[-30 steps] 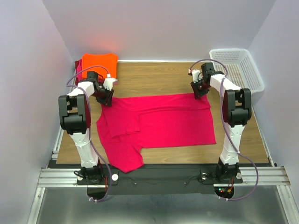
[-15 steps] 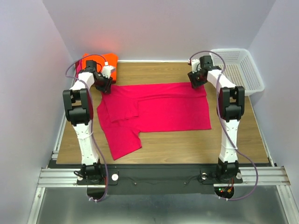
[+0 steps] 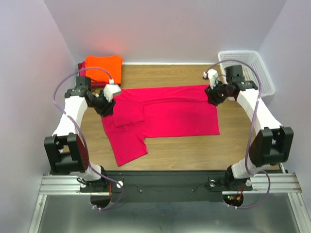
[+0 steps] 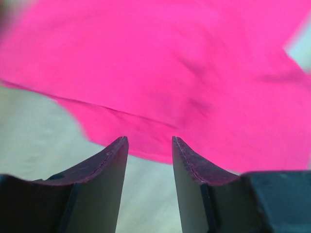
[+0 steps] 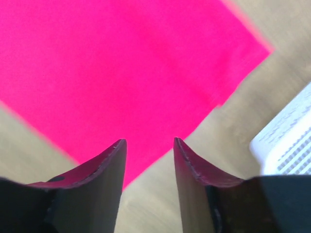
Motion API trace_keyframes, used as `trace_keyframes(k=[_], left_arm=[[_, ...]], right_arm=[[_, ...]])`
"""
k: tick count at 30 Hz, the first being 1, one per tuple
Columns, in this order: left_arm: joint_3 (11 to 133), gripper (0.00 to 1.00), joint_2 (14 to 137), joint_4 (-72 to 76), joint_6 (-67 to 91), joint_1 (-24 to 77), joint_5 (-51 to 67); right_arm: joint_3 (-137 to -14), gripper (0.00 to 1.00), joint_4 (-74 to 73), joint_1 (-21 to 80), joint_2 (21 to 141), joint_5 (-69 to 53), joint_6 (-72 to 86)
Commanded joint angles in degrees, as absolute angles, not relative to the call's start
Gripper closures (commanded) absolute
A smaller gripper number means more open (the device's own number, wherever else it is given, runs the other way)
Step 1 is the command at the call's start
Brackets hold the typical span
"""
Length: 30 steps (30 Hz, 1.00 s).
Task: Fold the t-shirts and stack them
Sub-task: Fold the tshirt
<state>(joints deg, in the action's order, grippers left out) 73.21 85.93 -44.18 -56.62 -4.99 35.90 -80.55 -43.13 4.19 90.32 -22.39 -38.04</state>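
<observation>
The left end effector [image 3: 107,106] is released: in its wrist view the two dark fingers [image 4: 104,184] stand apart with pink cloth and pale table surface between them, and nothing is pinched. It sits at the left far corner of the magenta-pink soft cloth t-shirt [image 3: 170,116], whose rumpled edge [image 4: 160,97] runs between the fingertips. The tips do not touch the cloth.

The right end effector [image 3: 214,95] is likewise released, with bare wood showing in the gap between its fingers [image 5: 194,179]. It is over the shirt's right far corner, and the cloth's edge [image 5: 121,82] lies just ahead of the tips.

The magenta-pink t-shirt lies spread flat in the middle of the brown wooden table [image 3: 194,153], between the two arms. One layer is folded over near its left side, and one sleeve sticks out toward the near edge.

At the far left corner of the table, a folded bright orange cloth t-shirt [image 3: 103,65] rests on top of a darker red one [image 3: 81,68], well apart from the spread shirt's middle. A white plastic mesh basket [image 3: 253,73] stands at the far right corner, and its wall [image 5: 289,141] shows at the right of the right wrist view.
</observation>
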Motion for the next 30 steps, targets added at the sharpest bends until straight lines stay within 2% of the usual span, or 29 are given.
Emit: trace_keyframes(k=[1, 6, 14, 30], left_arm=[[63.0, 0.47, 81.9, -48.1, -63.5, -5.3, 36.1], [55.8, 0.47, 76.5, -46.1, -64.2, -5.2, 34.3], [54.2, 0.47, 75.7, -46.0, -63.8, -5.2, 32.4], [53.3, 0.47, 76.1, -45.3, -63.5, -5.2, 31.2]], right_arm=[[-68.0, 0.55, -49.0, 4.9, 87.2, -21.1, -45.9], [-58.6, 0.57, -46.5, 5.1, 81.8, -16.4, -49.8], [-49.0, 0.57, -39.6, 5.1, 80.8, -11.6, -54.3], [-45.5, 0.57, -33.0, 5.1, 80.1, -10.2, -54.4]])
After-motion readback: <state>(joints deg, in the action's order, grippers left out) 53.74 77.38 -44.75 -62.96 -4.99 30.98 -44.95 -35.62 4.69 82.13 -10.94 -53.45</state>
